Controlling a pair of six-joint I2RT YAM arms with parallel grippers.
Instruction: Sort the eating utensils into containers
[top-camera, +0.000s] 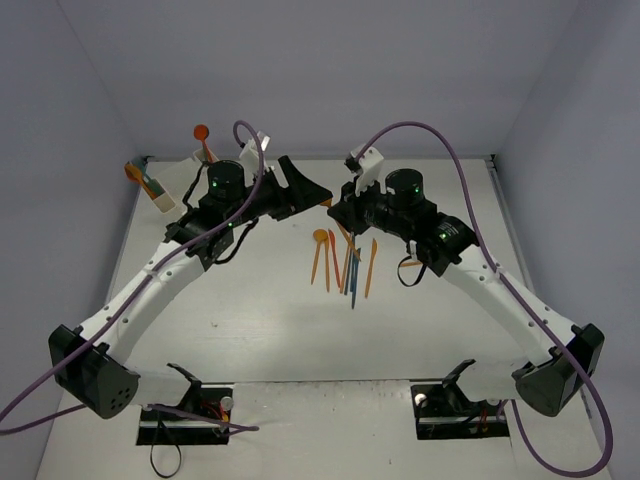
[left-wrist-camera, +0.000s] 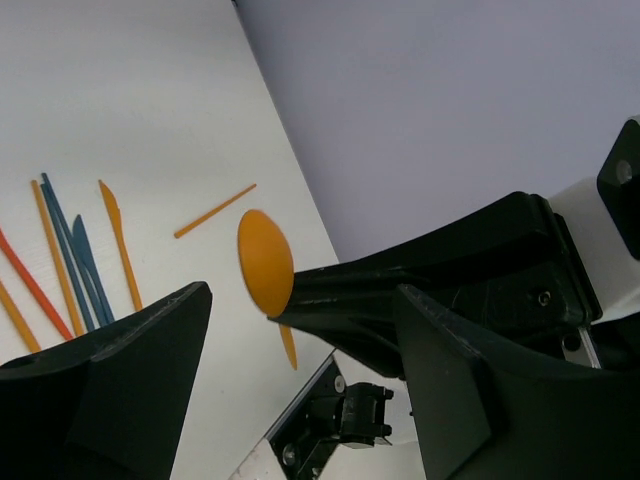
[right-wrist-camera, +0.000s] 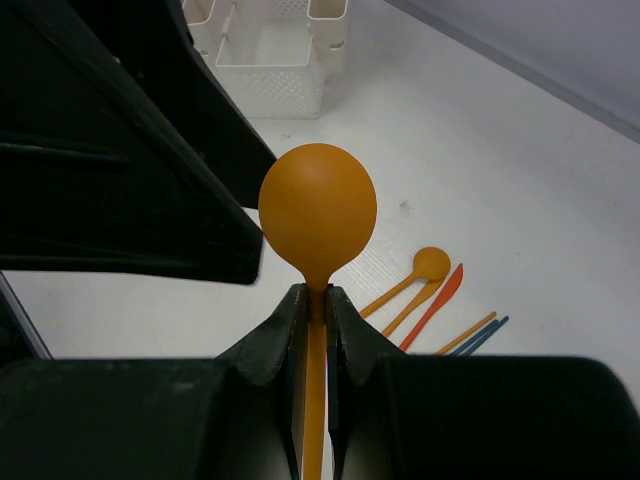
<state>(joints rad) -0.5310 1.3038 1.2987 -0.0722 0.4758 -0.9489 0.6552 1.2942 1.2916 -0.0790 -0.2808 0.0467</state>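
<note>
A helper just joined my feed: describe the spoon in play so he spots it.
Follow the right arm to its hand, shut on the handle of an orange spoon. The round bowl sticks out past the fingertips, held off the table, while the other utensils lie flat on it or stand in the containers.

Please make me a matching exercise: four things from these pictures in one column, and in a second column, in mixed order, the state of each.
1 orange spoon
2 left gripper
3 red spoon
4 blue utensils

a lying on the table
b open
c clamped in the right gripper
d standing in the containers

Pairs: 1c, 2b, 3d, 4a
</note>
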